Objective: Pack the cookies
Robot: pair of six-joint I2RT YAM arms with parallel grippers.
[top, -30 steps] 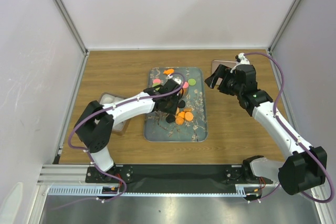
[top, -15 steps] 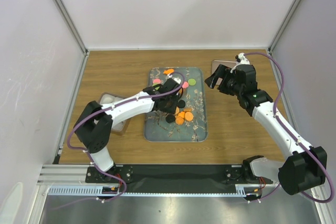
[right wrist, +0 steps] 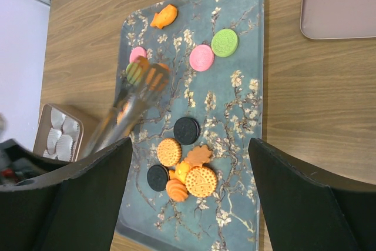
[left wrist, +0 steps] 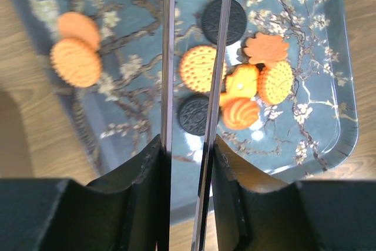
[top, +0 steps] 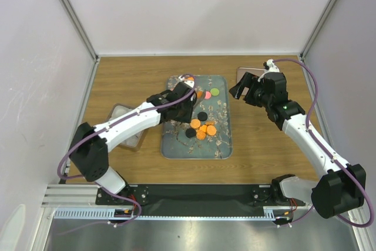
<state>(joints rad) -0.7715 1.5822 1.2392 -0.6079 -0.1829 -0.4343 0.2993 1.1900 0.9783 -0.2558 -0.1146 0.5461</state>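
**A:** What are the left fingers (left wrist: 140,191) doing?

**B:** They are clamping onto a pair of metal tongs (left wrist: 218,57). The two blades are standing slightly apart and reaching out over the floral tray (right wrist: 244,145).

**A:** Are the tongs carrying anything?

**B:** I cannot tell. From the right wrist, the tips are showing only as an orange blur over the tray's left half.

**A:** And where are the cookies (right wrist: 201,180) lying?

**B:** They are lying on the tray. Several orange ones and two black ones are clustering toward its near end. Two pink ones and a green one are sitting toward the far end, with an orange fish-shaped piece by the far rim.

**A:** What about the right fingers (right wrist: 70,204)?

**B:** They are spreading wide and holding nothing. They are hovering above the table (right wrist: 294,116) just right of the tray, near a beige flat container (right wrist: 341,4). A box of white paper cups (right wrist: 59,130) is sitting on the table left of the tray.
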